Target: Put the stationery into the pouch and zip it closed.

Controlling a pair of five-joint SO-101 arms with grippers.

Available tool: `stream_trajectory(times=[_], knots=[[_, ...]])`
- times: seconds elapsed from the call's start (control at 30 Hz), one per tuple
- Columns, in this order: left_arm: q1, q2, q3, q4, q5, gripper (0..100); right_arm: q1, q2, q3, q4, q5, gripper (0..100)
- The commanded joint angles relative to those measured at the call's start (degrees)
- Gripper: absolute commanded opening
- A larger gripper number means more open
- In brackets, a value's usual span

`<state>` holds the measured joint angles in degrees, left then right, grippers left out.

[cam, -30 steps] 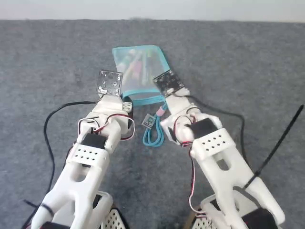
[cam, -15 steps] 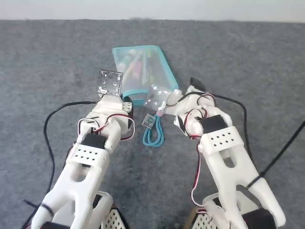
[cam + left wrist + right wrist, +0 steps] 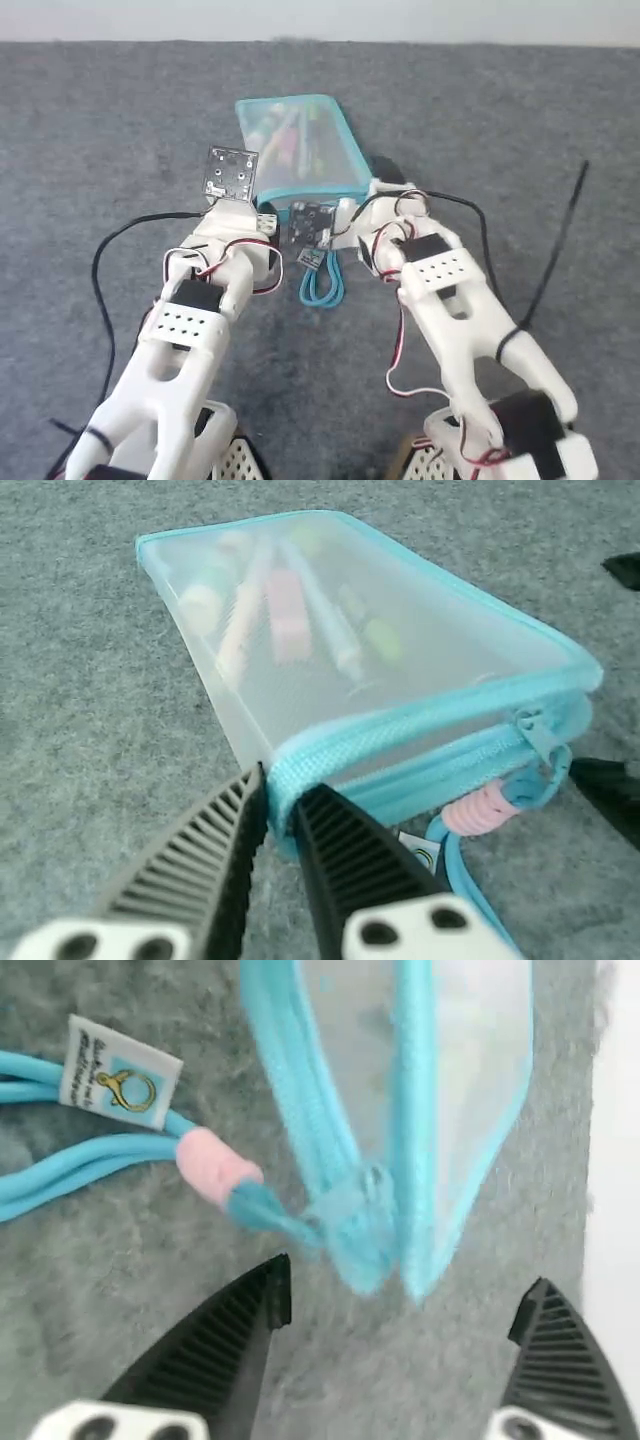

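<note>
The left arm (image 3: 178,345) and the right arm (image 3: 462,310) are white moulded shells, each with a panel of small round holes and black servo blocks at the joints. Thin red, white and black wires (image 3: 404,340) loop between the segments, and a thicker black cable (image 3: 98,260) trails off the left arm. The left gripper (image 3: 278,802) and right gripper (image 3: 405,1290) have black, ridged, pointed fingers (image 3: 210,850) on white bases with round screw holes.
</note>
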<state>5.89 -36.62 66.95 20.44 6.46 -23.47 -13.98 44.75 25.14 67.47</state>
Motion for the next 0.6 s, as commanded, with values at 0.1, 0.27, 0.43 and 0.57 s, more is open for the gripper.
stream_trajectory(times=[0.1,0.27,0.43,0.57], knots=[[0.4,-2.5,-0.8,-1.4,0.6,1,-1.0,5.9,-4.5,-9.9,7.7,34.6],[0.4,-2.5,-0.8,-1.4,0.6,1,-0.7,8.4,-5.6,-12.5,8.3,29.6],[0.4,-2.5,-0.8,-1.4,0.6,1,-1.2,8.3,-5.6,-12.4,8.9,16.9],[0.4,-2.5,-0.8,-1.4,0.6,1,-0.9,8.3,-5.7,-12.5,5.5,0.6]])
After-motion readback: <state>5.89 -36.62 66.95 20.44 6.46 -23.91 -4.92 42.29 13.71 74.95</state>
